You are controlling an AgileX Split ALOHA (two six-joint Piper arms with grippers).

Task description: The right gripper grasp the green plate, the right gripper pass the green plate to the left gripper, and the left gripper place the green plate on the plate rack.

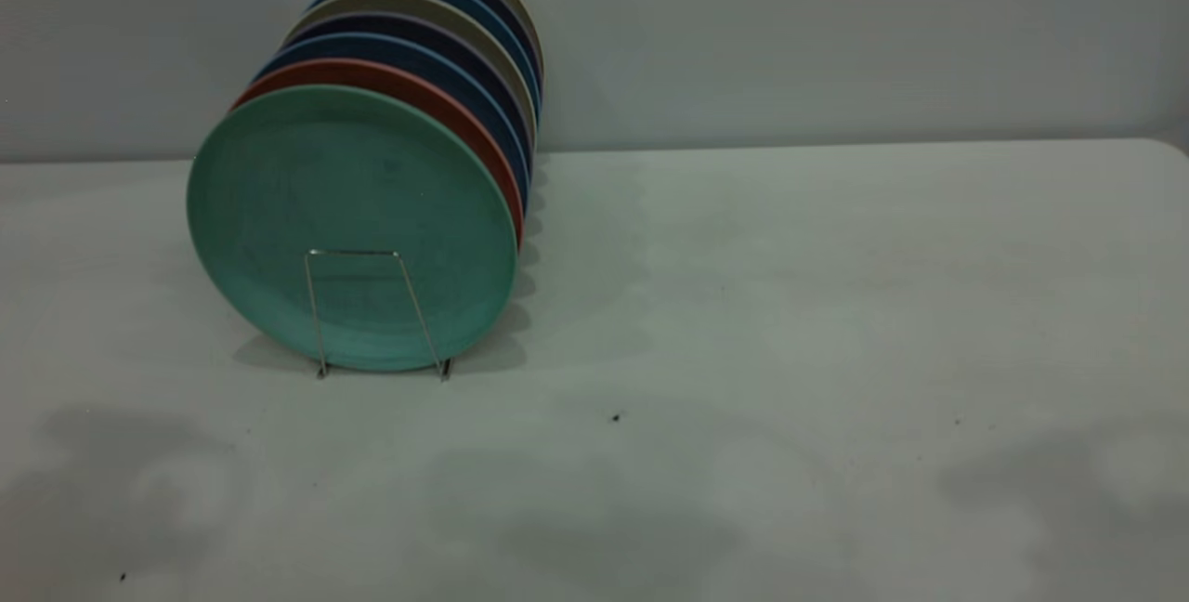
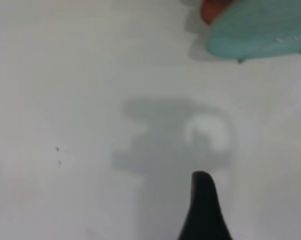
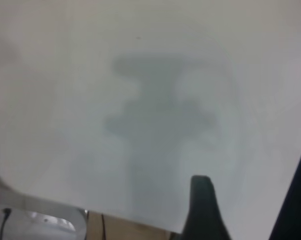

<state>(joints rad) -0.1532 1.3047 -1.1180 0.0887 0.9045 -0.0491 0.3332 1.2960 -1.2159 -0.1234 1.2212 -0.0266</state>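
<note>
Looking across the table [image 1: 790, 305] from the outside camera, you meet bare grey-white surface first, with soft shadows along the near edge and a few dark specks. Neither arm shows in that view.

Your left gripper [image 2: 204, 200] appears only in its own wrist camera, as a single black tapered tip hanging above the tabletop with its shadow beneath it; whether its fingers are spread or closed you cannot tell. It holds nothing that shows, and sits apart from the plates. Your right gripper [image 3: 203, 202] likewise shows one dark tip over the table, near the table's edge, and its opening cannot be told either.

Farther back, towards the left side of the table, the plate rack [image 1: 367, 314] stands with one wire loop in front. The green plate [image 1: 351, 226] sits on edge in the frontmost slot, leaning back, its face turned to you and its lower part behind that loop. Directly behind it comes a salmon-pink plate [image 1: 437, 96], then dark blue plates [image 1: 446, 58] and beige ones in a row receding towards the wall [image 1: 836, 26].
</note>
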